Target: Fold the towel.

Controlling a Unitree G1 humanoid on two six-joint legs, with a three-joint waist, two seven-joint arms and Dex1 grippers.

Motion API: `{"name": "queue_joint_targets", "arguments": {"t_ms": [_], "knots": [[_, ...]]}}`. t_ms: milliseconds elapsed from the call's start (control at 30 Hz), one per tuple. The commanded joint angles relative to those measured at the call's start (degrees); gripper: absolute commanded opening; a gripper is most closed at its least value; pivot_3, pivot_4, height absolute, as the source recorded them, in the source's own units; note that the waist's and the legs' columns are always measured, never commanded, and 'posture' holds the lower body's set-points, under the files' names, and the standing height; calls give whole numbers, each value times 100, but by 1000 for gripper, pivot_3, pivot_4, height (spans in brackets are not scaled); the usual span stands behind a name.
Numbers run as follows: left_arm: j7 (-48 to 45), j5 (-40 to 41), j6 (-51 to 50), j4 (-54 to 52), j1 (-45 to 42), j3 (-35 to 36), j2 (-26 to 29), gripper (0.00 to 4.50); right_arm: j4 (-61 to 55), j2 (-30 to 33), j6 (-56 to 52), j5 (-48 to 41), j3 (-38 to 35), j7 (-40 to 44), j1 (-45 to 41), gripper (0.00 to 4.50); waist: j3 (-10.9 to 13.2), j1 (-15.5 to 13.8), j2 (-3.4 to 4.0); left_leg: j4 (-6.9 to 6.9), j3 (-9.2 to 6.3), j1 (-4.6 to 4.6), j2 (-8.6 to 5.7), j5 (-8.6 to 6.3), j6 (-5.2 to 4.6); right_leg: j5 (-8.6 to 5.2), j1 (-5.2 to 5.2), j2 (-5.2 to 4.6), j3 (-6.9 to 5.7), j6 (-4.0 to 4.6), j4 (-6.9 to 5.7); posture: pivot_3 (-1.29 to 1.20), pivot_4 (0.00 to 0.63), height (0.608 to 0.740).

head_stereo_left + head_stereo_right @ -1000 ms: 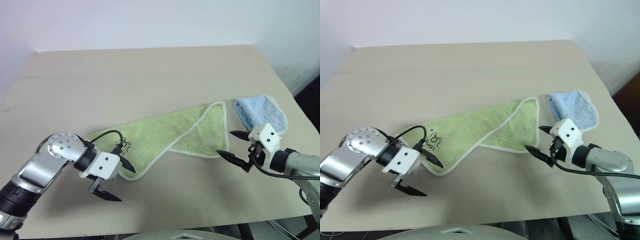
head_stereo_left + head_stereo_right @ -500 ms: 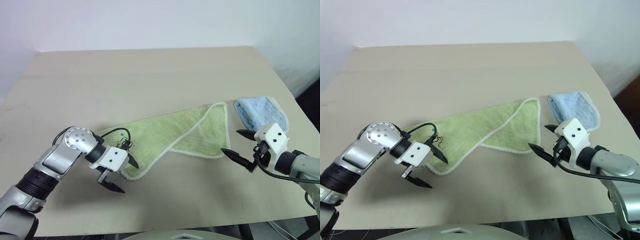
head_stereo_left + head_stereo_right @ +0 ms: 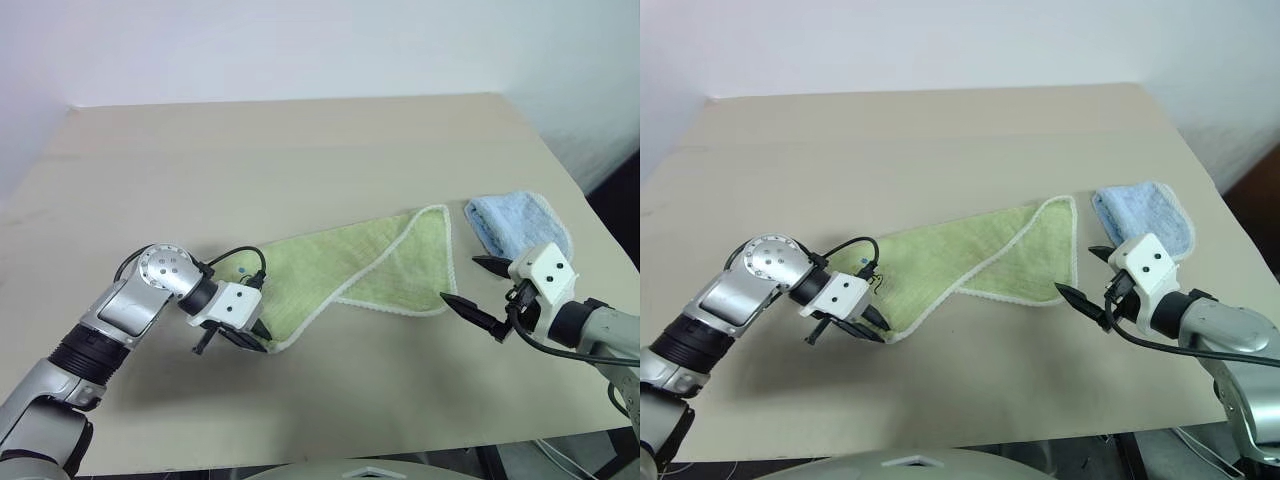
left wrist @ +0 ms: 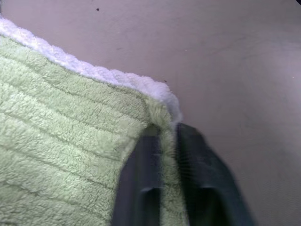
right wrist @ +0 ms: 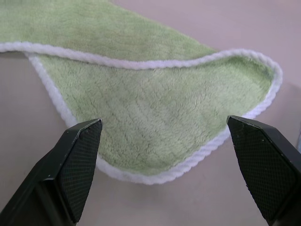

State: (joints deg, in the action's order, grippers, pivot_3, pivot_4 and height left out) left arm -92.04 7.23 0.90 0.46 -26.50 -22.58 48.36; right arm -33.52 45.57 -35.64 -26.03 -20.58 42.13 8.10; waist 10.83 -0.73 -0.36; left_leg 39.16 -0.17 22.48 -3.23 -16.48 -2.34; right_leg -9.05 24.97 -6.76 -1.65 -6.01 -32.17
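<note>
We're at the grasp, right at the start of the fold. The towel point(image 3: 350, 270) lies on the table point(image 3: 300, 160) in a rough, slanted heap, one end already lapped over itself on the robot's right, the long body running down toward the near left. Our left gripper point(image 3: 246, 338) sits at that near-left corner, and in the left wrist view its two black fingers point(image 4: 141, 188) are clenched with the white-edged corner of the green cloth pinched between them. So we have the corner in hand, low against the table.

Over on the right, our right gripper point(image 3: 478, 292) hovers just off the towel's other end, fingers point(image 5: 80, 155) spread wide with nothing between them. In the right wrist view the rounded, white-stitched end of the towel lies ahead between the two tips, apart from both. The small blue towel point(image 3: 518, 226) lies beyond it near the table's right edge, just beside the green one but not touching it as far as we can tell.

What's called for next, in our judgement: the right gripper needs to come down onto that far end and close on its edge, so both ends are held. Then we'd lift and pull the cloth flat before laying one half over the other. The risk is the left pinch: it holds a thin bit of corner, and a quick lift could slip it free.
</note>
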Motion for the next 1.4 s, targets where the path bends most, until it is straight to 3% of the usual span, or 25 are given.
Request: {"name": "queue_joint_targets", "arguments": {"t_ms": [33,267,767,1167,1400], "knots": [[23,-11,-128,-187,223,68,155,56,-7,110,112,-17,-36,70,-128,4500,0,2,0,-1,0,0,0,0,0,0,1,0,0,0,0,0,150,728],[510,507,-760,-536,465,861,288,56,363,333,546,455,439,160,-756,4500,3,5,-2,-3,0,5,2,-1,-2,-3,8,0,1,-4,-2,0,150,728],[1169,951,-1413,-1165,872,1669,494,56,3815,727,3526,2921,2358,387,-3013,4500,5,19,-1,-1,6,34,-6,-1,-3,-1,38,3,-2,-6,-6,0,150,728],[1335,942,-1425,-1344,1382,2015,913,56,7607,10,5521,4012,3277,164,-5366,4500,8,178,2,-5,6,32,-6,-1,-2,0,39,5,0,-5,-9,0,150,728],[1462,925,-1366,-1417,1696,2180,1057,56,8955,-374,6026,4337,3450,-141,-6185,4500,11,192,8,-6,6,30,-6,0,0,1,42,5,3,-4,-14,0,150,728]]}}
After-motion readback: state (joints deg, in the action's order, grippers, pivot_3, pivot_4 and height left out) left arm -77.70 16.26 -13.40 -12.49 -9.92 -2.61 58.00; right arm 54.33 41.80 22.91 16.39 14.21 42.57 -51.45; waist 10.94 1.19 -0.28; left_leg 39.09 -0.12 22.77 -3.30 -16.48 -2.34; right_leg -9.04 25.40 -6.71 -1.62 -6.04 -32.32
